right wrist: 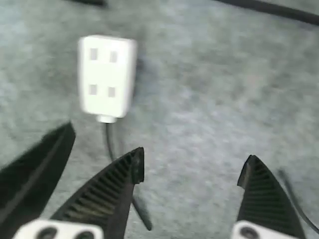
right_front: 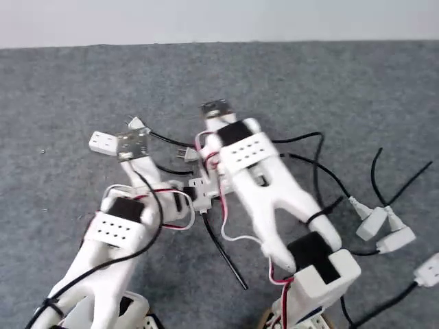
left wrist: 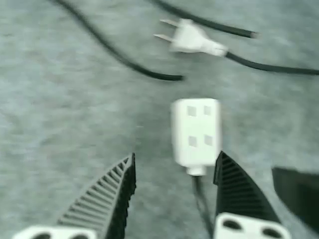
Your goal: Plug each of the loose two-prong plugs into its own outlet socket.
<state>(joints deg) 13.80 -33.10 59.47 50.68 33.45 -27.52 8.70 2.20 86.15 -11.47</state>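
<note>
A white outlet socket with two pairs of slots lies on the grey carpet on its black cord. My left gripper stands open just short of it, and one finger is beside the cord end. A loose white two-prong plug lies beyond the socket. In the high view the socket lies beside the left gripper, and the plug lies between the arms. My right gripper is open over bare carpet, with a socket off to one side. The right gripper is at mid-table.
Black cords loop across the carpet. More white plugs and sockets lie at the right, and another one is at the right edge. A dark finger of the other arm shows in the right wrist view.
</note>
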